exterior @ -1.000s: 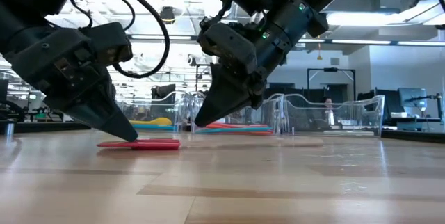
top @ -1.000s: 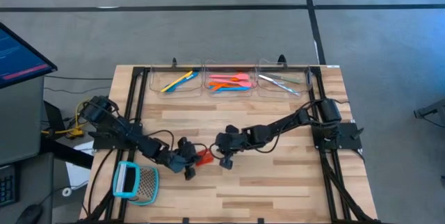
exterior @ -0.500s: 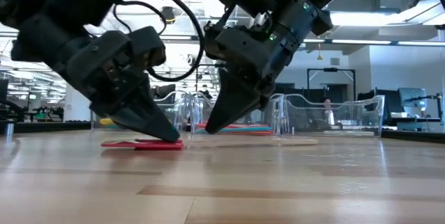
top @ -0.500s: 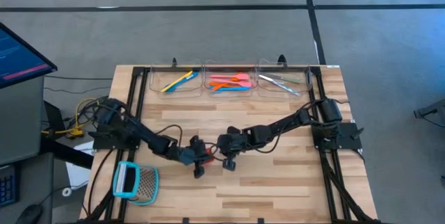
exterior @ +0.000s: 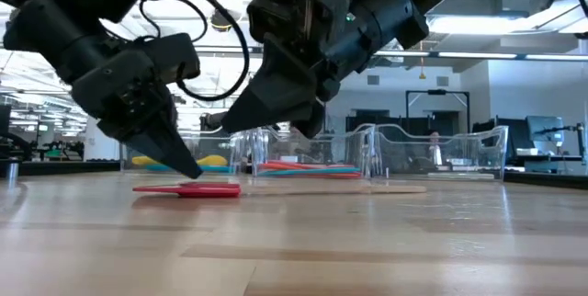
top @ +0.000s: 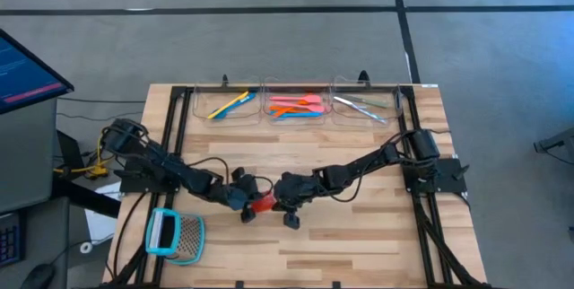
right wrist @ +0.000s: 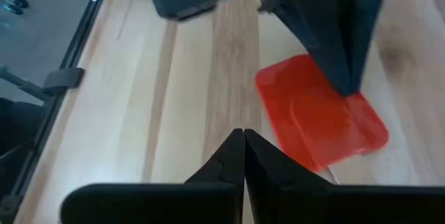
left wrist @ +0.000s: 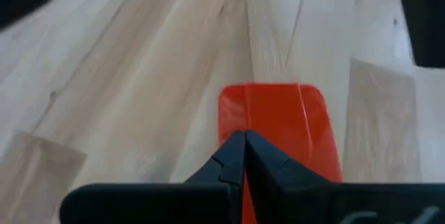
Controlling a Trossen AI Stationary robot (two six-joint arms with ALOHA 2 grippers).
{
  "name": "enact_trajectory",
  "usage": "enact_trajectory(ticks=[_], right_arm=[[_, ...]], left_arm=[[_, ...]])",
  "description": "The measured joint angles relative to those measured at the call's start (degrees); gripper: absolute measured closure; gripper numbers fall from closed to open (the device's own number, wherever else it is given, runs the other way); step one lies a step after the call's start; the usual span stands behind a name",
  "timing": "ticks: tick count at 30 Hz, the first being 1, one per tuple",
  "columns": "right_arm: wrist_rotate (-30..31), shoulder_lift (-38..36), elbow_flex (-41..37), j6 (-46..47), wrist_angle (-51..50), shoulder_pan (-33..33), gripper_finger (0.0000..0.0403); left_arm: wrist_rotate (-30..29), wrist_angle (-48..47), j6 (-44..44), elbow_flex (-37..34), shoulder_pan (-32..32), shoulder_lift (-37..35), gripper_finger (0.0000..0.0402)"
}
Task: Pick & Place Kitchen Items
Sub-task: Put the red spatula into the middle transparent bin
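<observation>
Right — my left gripper [exterior: 188, 169] is pinched shut, empty, tips down on the red spatula [exterior: 186, 189] lying flat mid-table [top: 359, 235]. Right gripper [exterior: 230, 123] also shut w/ nothing in it — hovers just above the spatula.

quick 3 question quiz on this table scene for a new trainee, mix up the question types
1. True or false: the red-headed spatula lies flat on the table.
2. Multiple choice: where is the teal-framed mesh tool? A) in the middle clear bin, B) on the table's near left corner, C) held by the right gripper.
3. Fill in: the left gripper has its jaws ____, tip down at the spatula's red head.

Key
1. True. It is flat on the wood, with the right gripper above it, jaws shut.
2. B. The clear bins at the far edge hold only slim utensils.
3. shut
</observation>
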Motion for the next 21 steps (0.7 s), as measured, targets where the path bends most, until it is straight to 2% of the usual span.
enact_trajectory(ticks=[5, 11, 15, 21], right_arm=[[1.60, 2.59, 0.63, 1.64, 1.26, -0.27, 0.0403], [3.29, 4.37, 1.09, 1.76, -2.15, -1.61, 0.0403], [3.38, 3.48, 0.97, 1.42, -5.24, -2.08, 0.0403], [5.50, 0.44, 0.96, -0.01, -11.11, -2.32, 0.0403]], left_arm=[[-0.66, -0.17, -3.23, -0.11, -2.02, 1.08, 0.0399], [-0.76, 0.65, -3.63, -0.15, -2.02, 1.36, 0.0399], [-0.86, 5.28, -3.28, -0.15, -0.96, 4.22, 0.0399], [-1.43, 17.31, -0.06, 0.39, 1.57, 11.48, 0.0400]])
